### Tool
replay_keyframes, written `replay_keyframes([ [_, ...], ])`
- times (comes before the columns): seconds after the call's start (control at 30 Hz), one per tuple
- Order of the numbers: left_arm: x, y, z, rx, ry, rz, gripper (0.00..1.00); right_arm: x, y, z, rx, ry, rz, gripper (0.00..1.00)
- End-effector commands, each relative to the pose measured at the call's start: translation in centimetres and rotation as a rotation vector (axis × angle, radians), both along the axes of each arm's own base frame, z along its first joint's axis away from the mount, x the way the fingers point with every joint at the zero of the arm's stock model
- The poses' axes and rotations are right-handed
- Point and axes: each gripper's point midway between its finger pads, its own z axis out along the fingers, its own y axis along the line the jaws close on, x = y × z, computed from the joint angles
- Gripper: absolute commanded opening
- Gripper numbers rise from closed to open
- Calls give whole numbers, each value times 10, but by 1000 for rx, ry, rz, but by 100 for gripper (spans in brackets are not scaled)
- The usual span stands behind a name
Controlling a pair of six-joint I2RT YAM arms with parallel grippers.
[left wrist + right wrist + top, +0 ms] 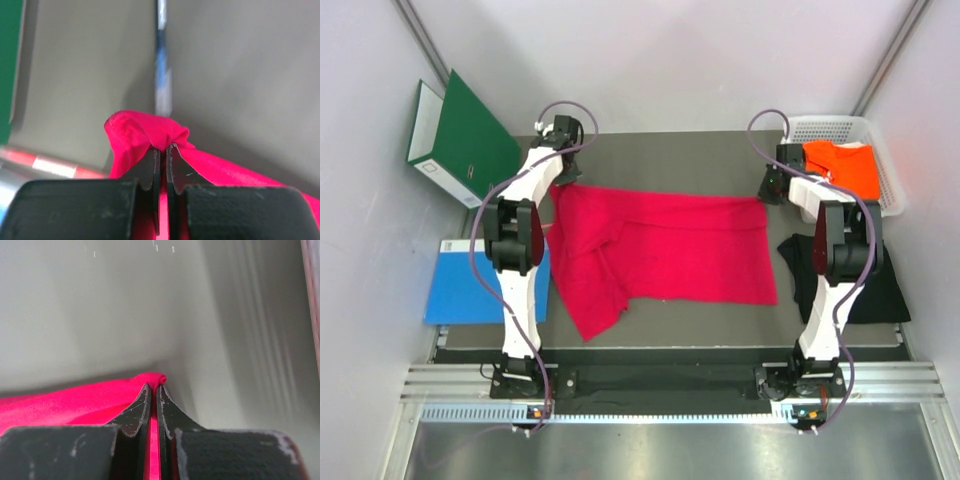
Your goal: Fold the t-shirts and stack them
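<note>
The crimson red t-shirt (660, 250) lies spread across the middle of the dark table, one part hanging down at the front left. My left gripper (563, 185) is shut on its far left corner; the wrist view shows a bunch of red cloth (145, 132) pinched between the jaws of the left gripper (163, 148). My right gripper (770, 192) is shut on the far right corner, with a small red roll (152, 378) peeking above the tips of the right gripper (153, 387). The black t-shirt (880, 290) lies at the right under the right arm. The bright orange t-shirt (845, 168) sits in the white basket (892, 175).
A green binder (465, 140) leans against the left wall. A flat blue sheet (470, 285) lies at the table's left edge. The basket stands at the far right corner. Walls close in on both sides.
</note>
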Motion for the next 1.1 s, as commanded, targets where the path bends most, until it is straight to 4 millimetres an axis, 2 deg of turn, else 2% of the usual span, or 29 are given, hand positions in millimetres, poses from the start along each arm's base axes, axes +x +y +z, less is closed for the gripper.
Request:
replay_keyframes([
  [0.0, 40, 14, 8, -24, -86, 37, 0, 37, -17, 17, -39, -82, -57, 0],
  [0.03, 44, 15, 0, -30, -81, 38, 0, 41, -17, 12, -39, -75, -57, 0],
  [0.2, 67, 20, -6, -85, -118, 42, 0, 71, -18, 22, -41, -128, -66, 0],
  [0.23, 71, 19, -6, -104, -130, 34, 32, 75, -18, 25, -40, -138, -69, 1],
  [0.27, 71, 23, -5, -116, -132, 35, 52, 77, -17, 31, -44, -152, -56, 5],
  [0.3, 68, 24, -4, -115, -125, 42, 69, 76, -18, 44, -50, -180, -52, 15],
  [0.33, 62, 25, 12, -116, -140, 50, 85, 71, -20, 53, -66, -199, -49, 25],
  [0.37, 57, 25, 20, -118, -147, 58, 90, 67, -17, 64, -80, -231, -47, 47],
  [0.4, 39, 25, 6, -118, -98, 63, 93, 49, -21, 82, -107, -278, -68, 60],
  [0.43, 30, 25, 37, -127, -155, 61, 98, 39, -19, 91, -116, -303, -67, 86],
  [0.47, 25, 25, 47, -141, -191, 68, 98, 27, -20, 97, -120, -316, -75, 97],
  [0.5, -1, 24, 25, -148, -128, 77, 98, 1, -21, 105, -118, -325, -84, 100],
  [0.53, -13, 19, 57, -184, -187, 54, 98, -11, -21, 110, -111, -333, -84, 100],
  [0.57, -25, 15, 59, -201, -189, 54, 98, -24, -21, 111, -107, -329, -86, 100],
  [0.6, -52, 12, 62, -217, -172, 51, 98, -48, -21, 118, -98, -337, -91, 99],
  [0.63, -67, 5, 61, -260, -156, 49, 98, -62, -19, 117, -83, -323, -94, 100],
  [0.67, -91, 1, 44, -280, -107, 45, 98, -82, -17, 119, -64, -329, -84, 100],
  [0.7, -105, -3, 61, -301, -144, 29, 98, -92, -15, 119, -50, -323, -88, 100],
  [0.73, -118, -9, 60, -317, -137, 23, 98, -108, -15, 111, -44, -277, -93, 100],
  [0.77, -142, -9, 42, -318, -81, 35, 97, -122, -15, 112, -32, -278, -100, 100],
  [0.8, -156, -10, 54, -331, -107, 28, 97, -130, -13, 110, -18, -266, -103, 100],
  [0.83, -167, -12, 51, -343, -98, 29, 97, -141, -12, 103, -7, -236, -107, 100],
  [0.87, -189, -12, 35, -349, -39, 41, 96, -151, -11, 99, 6, -230, -106, 100],
  [0.9, -200, -14, 42, -365, -57, 33, 96, -158, -10, 95, 15, -216, -117, 99],
  [1.03, -240, -21, 27, -388, 11, 12, 95, -184, -7, 68, 44, -141, -128, 90],
  [1.07, -249, -20, 20, -377, 42, 5, 95, -192, -6, 56, 45, -104, -126, 89],
])
